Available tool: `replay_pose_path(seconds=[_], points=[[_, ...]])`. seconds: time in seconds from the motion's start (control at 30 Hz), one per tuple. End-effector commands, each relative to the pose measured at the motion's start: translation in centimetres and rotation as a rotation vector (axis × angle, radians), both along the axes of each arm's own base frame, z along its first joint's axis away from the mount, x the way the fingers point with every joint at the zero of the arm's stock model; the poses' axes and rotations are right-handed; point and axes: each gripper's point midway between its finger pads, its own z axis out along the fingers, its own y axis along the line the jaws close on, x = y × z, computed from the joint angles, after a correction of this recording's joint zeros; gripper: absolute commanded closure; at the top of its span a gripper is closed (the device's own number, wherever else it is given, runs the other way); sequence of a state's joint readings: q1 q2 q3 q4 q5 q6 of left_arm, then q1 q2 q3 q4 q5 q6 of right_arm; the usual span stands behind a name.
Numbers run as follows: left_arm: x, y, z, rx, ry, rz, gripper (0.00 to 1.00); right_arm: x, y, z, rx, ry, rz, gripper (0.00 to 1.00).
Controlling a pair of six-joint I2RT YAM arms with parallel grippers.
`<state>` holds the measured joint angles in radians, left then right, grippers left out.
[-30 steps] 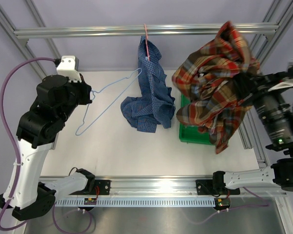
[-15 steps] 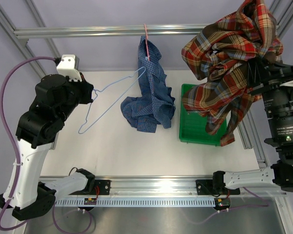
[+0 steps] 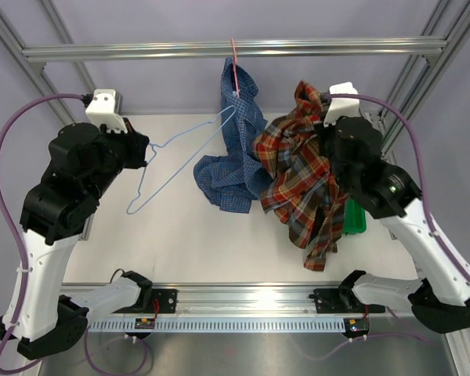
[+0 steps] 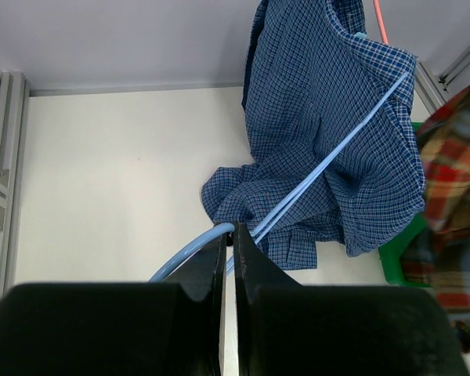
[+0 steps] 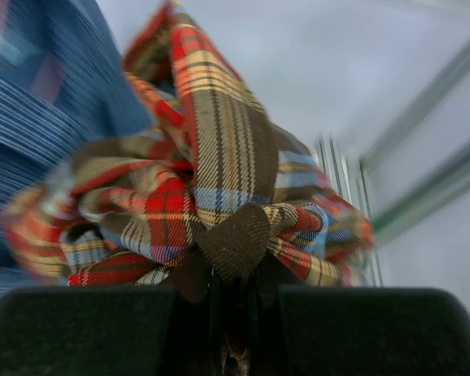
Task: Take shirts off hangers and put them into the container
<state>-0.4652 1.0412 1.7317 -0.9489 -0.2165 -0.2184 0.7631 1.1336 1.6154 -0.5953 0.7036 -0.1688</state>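
My left gripper is shut on the hook of the light blue hanger, which is bare and reaches to the blue shirt. That shirt hangs from the pink hanger on the top rail, its lower end bunched on the table. My right gripper is shut on a fold of the plaid shirt, which dangles over the table next to the blue shirt. The plaid shirt hides most of the green container. The left wrist view shows the blue shirt, the light blue hanger and a container corner.
An aluminium rail crosses the back above the table, with frame posts at both sides. The white table lies between the arms. A front rail runs along the near edge.
The right arm has swung the plaid shirt down and to the left, from high at the right to beside the blue shirt. The left arm has hardly moved.
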Motion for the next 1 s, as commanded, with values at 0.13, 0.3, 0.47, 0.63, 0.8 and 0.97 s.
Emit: replay_pose_path(seconds=[0.13,0.3,0.47,0.63,0.8,0.97], points=[[-0.2,-0.3,1.6,-0.037,-0.058,-0.019,1.00,1.8,-4.0,0.3,0.122,0.000,-0.053,1.00],[0.0,-0.6,1.5,-0.043,-0.053,-0.030,1.00,1.4,-4.7,6.3,0.135,-0.095,-0.055,1.00],[-0.3,-0.4,1.4,-0.037,-0.058,-0.025,1.00,2.5,-5.2,9.8,0.107,-0.204,-0.069,1.00],[-0.6,-0.2,1.1,-0.028,-0.056,-0.028,1.00,5.1,-5.7,9.1,0.087,-0.181,-0.082,1.00],[-0.8,0.0,1.4,-0.020,-0.063,-0.029,1.00,8.9,-6.8,6.2,0.085,-0.131,-0.106,1.00],[-0.5,-0.2,1.0,-0.009,-0.053,-0.035,1.00,10.3,-7.5,7.6,0.095,-0.142,-0.125,1.00]])
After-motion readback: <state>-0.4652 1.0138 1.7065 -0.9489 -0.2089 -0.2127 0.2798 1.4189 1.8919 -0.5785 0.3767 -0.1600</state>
